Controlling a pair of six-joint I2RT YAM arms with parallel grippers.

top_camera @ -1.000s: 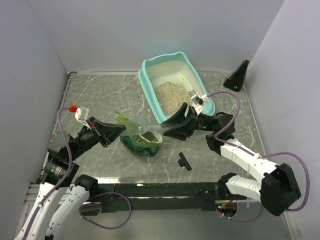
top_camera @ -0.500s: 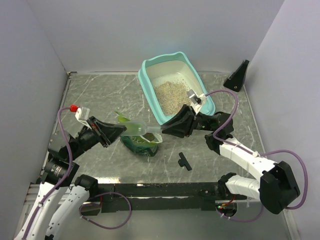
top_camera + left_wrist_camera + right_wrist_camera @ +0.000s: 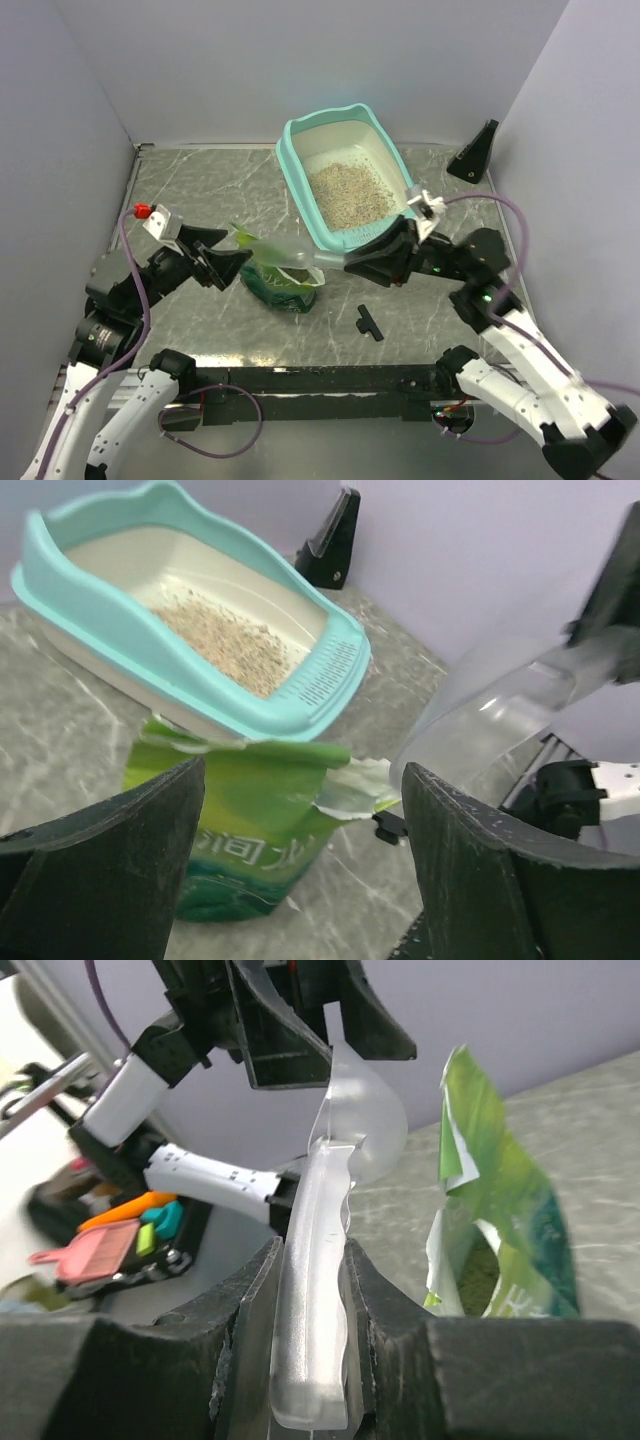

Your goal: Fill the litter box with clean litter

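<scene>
The litter box (image 3: 293, 160), teal-rimmed with a cream pan, stands at the back centre with beige clean litter (image 3: 348, 193) in it. It also shows in the left wrist view as the litter box (image 3: 120, 610) holding litter (image 3: 228, 643). A torn-open green bag (image 3: 283, 285) stands in front of it. My right gripper (image 3: 352, 265) is shut on the handle of a clear plastic scoop (image 3: 300, 258), gripped scoop (image 3: 318, 1260) between its jaws. The scoop's bowl hangs over the bag. My left gripper (image 3: 228, 258) stands open just left of the bowl, the bag (image 3: 250, 820) beyond its fingers (image 3: 100, 880).
A black wedge-shaped stand (image 3: 475, 152) sits at the back right by the wall. A small black T-shaped piece (image 3: 368, 322) lies on the table near the front. Grey walls close in the left, back and right sides.
My left gripper has opened and let go of the scoop's bowl, drawing back a little to the left. The right gripper has shut on the scoop's handle, and its arm has swung outward to the right.
</scene>
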